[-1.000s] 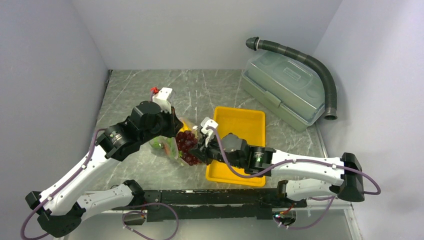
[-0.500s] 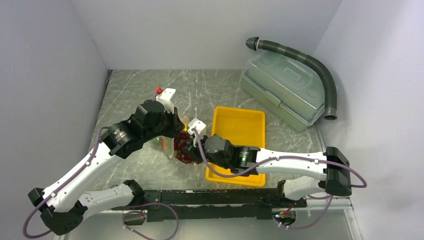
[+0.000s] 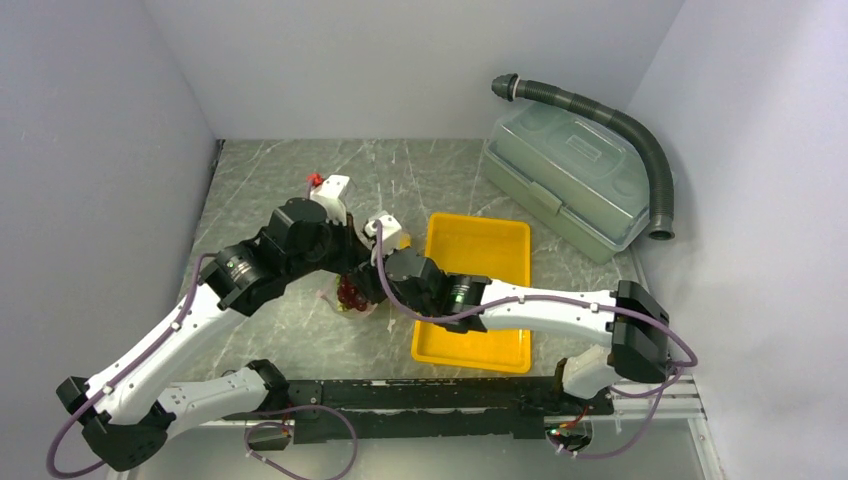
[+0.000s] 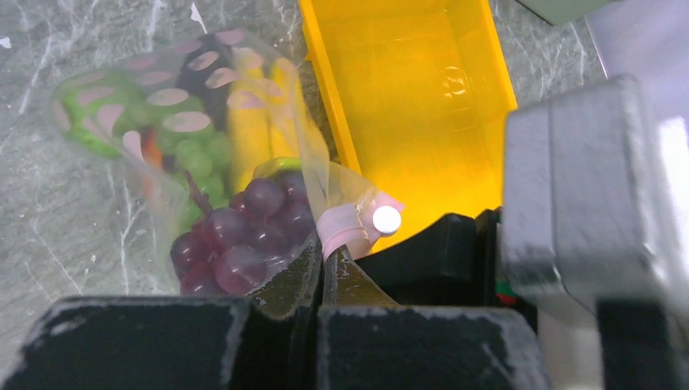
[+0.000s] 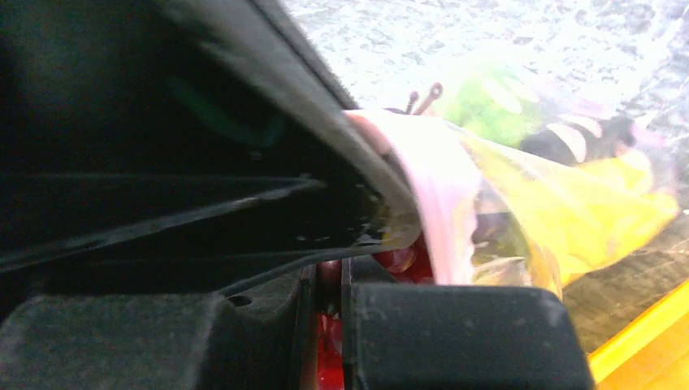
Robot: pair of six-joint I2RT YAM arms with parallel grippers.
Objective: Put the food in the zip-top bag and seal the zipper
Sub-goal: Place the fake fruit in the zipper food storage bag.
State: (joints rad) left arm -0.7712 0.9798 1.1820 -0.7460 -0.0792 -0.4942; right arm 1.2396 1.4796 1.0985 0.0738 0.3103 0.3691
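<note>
The zip-top bag (image 4: 175, 97) hangs from my grippers over the marble table left of the yellow tray. It holds the food: bananas (image 4: 248, 138), green grapes (image 4: 199, 154) and dark red grapes (image 4: 244, 236). My left gripper (image 4: 325, 250) is shut on the end of the pink zipper (image 4: 345, 226), beside a white dot. My right gripper (image 5: 329, 272) is pressed up against the left one, its jaws nipped nearly shut on the bag's mouth. Red grapes show in the thin gap. The zipper (image 5: 435, 195) runs just past its right finger. In the top view both grippers (image 3: 352, 265) (image 3: 368, 287) hide most of the bag.
The yellow tray (image 3: 478, 250) sits right of the bag, under my right forearm. A grey-green lidded box (image 3: 570, 180) and a corrugated hose (image 3: 645, 150) are at the back right. Walls close in the left, back and right.
My right gripper has slid left along the bag's mouth, from beside the tray up to the left gripper. The bag has bunched and shifted left. The left gripper has barely moved.
</note>
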